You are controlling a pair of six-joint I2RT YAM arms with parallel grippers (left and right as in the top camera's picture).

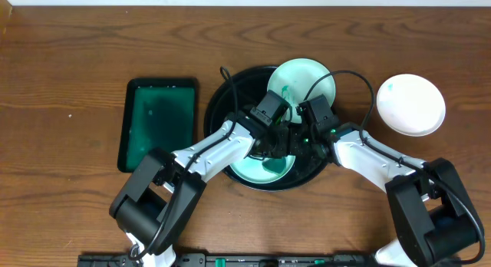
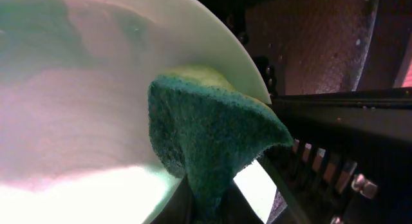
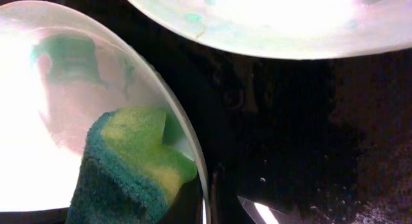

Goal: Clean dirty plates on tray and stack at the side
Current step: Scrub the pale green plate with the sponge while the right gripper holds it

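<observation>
**Black tray [image 1: 221, 106], centre of the counter [image 1: 77, 52].** On the tray lie a far plate [image 1: 307, 77], smeared teal, and a near plate [image 1: 265, 171]. A third plate [image 1: 410, 104] rests on the counter to the tray's right, apart from it. The left fingers [image 1: 274, 123] pinch a green sponge [image 2: 209, 130] against the near plate's rim. The right fingers [image 1: 313, 123] hang over the tray's middle; they are shut. A green rectangular tray [image 1: 159, 123] sits left of the black tray.
</observation>
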